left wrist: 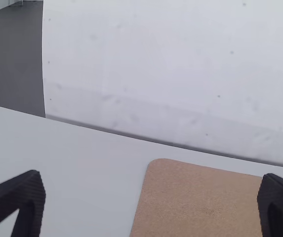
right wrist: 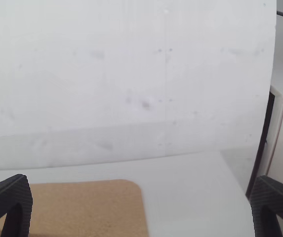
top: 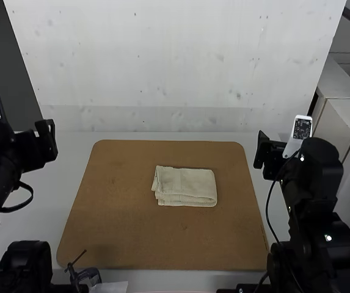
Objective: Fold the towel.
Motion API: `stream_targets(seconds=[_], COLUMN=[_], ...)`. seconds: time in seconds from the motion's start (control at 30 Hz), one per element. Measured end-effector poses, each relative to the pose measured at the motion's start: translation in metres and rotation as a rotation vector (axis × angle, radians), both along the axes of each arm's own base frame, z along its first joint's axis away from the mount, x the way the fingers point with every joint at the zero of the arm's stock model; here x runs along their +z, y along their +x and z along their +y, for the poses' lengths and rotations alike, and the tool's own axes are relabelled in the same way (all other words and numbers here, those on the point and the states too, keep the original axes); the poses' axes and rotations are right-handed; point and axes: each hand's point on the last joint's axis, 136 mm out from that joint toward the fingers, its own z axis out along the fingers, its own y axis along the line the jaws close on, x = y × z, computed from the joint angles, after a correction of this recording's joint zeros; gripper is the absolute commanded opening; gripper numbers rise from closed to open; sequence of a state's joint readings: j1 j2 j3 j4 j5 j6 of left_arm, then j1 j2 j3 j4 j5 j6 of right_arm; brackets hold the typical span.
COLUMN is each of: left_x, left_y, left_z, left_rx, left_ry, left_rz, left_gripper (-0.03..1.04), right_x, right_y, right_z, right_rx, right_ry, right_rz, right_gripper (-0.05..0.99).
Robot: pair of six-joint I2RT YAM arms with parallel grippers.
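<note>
On the mat (top: 132,235), the towel (top: 185,185) lies folded; left end effector (left wrist: 151,175) and right end effector (right wrist: 142,177), fingers apart, should avoid it.

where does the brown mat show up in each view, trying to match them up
High view: brown mat mid-table, under the towel.
Left wrist view: its far-left corner, between the left gripper's fingers.
Right wrist view: its far-right corner, between the right gripper's fingers.
Shared landmark: white upright panel beyond the mat.
</note>
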State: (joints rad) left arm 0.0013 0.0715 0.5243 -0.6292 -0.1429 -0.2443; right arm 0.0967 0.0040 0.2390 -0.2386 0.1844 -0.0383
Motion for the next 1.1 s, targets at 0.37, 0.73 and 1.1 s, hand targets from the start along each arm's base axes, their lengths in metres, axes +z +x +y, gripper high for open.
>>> stream_targets(seconds=[0.37, 0.73, 1.1], left_x=[-0.098, -0.115, -0.115], left_y=[-0.015, -0.024, -0.023], left_z=[-0.005, -0.012, -0.012], left_rx=[-0.090, -0.147, -0.150], left_ry=[0.172, 0.180, 0.179], left_rz=[0.348, 0.422, 0.422], left_gripper=[0.98, 0.98, 0.98], right_x=[-0.026, -0.064, -0.086], right_y=[-0.005, -0.042, -0.069], right_z=[0.000, 0.001, 0.007], right_rx=[0.004, 0.025, 0.049], right_ry=[-0.037, -0.016, 0.041], right_rz=[0.120, 0.389, 0.540], right_gripper=[0.96, 0.96, 0.97])
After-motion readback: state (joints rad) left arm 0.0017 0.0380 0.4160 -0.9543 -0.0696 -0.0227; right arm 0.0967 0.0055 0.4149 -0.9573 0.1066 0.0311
